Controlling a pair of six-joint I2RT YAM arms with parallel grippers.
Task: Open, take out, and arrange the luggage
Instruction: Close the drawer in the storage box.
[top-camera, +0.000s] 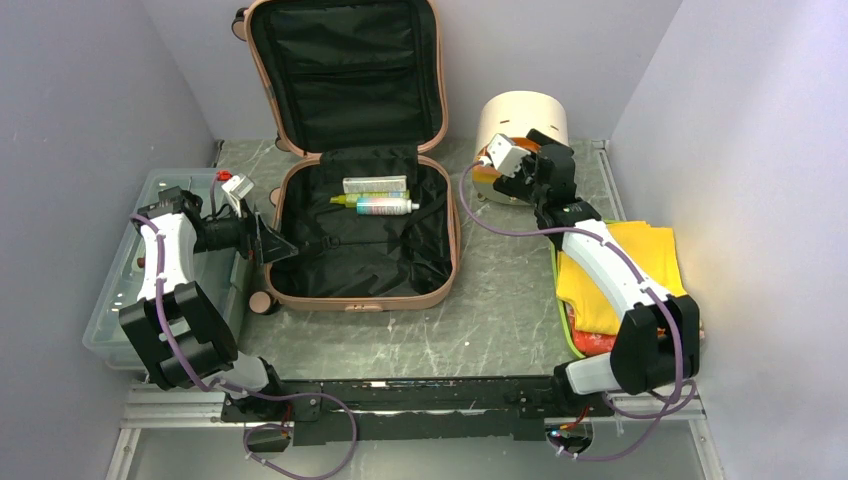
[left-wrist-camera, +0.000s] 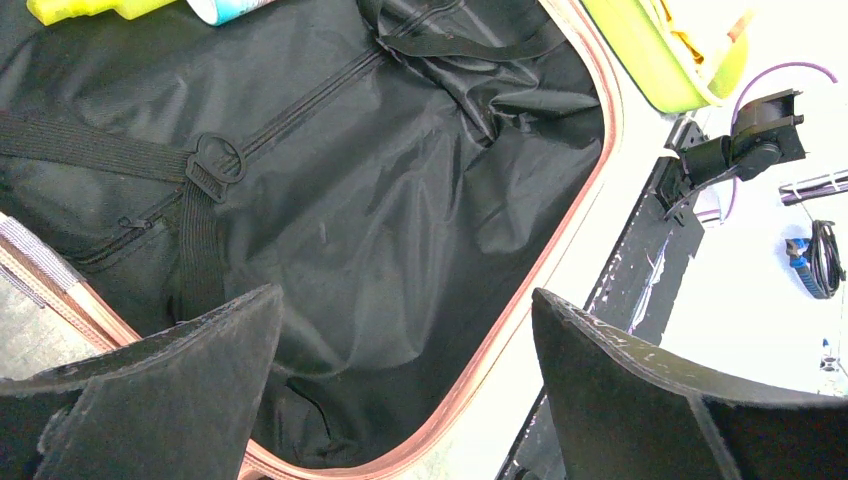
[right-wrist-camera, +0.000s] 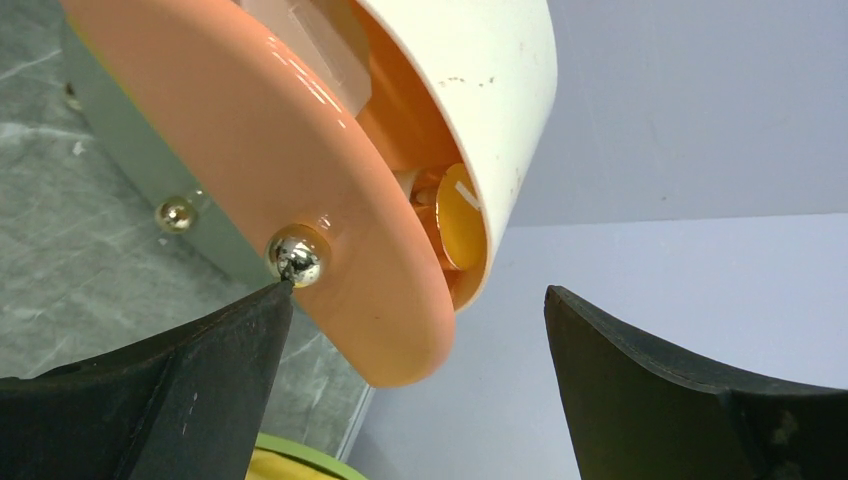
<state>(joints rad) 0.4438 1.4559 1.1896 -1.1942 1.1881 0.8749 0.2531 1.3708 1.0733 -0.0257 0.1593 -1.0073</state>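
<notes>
Left arm hides much of the clear bin (top-camera: 118, 300), so its contents are unclear. The pink luggage (top-camera: 365, 255) lies open mid-worktop (top-camera: 500, 300), lid upright, black lining, a few tubes (top-camera: 385, 205) inside. Left hand (left-wrist-camera: 405, 295) gapes empty over its rim; right hand (right-wrist-camera: 418, 290) gapes empty at the round box (top-camera: 520, 115).

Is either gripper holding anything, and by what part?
Nothing is held. The left gripper is open over the rim of the salmon-pink hard-shell suitcase; the right gripper is open beside the cream round container.
</notes>
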